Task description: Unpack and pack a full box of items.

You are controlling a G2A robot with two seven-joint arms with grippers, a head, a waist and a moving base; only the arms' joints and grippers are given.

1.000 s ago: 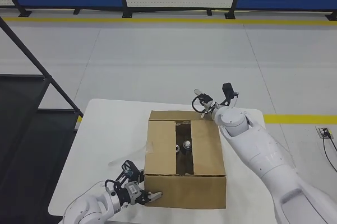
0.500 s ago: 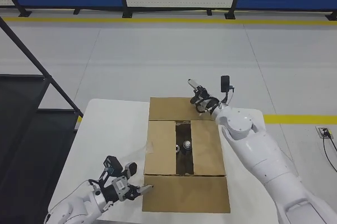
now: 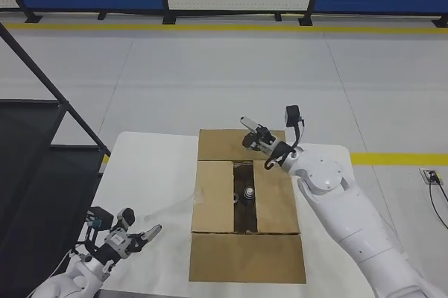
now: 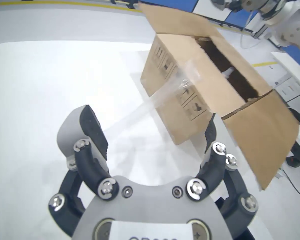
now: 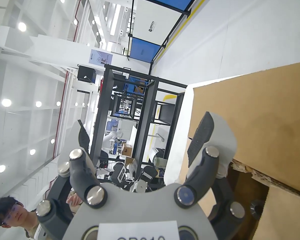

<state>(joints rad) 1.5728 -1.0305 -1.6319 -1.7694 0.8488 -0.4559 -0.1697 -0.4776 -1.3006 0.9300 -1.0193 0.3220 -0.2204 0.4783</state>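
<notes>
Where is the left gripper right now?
In the top view the left gripper hovers open over the table's near left part, beside the cardboard box but apart from it, aimed at its near left corner.

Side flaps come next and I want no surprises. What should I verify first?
1. Left gripper open and empty: ok.
2. Right gripper open and empty: ok.
3. Far flap and near flap folded out: ok.
4. Side flaps open: not ok, only a middle gap.
5. Tape strip off the box: not ok, it hangs from the side.
6. Items inside all upright: cannot tell.
</notes>
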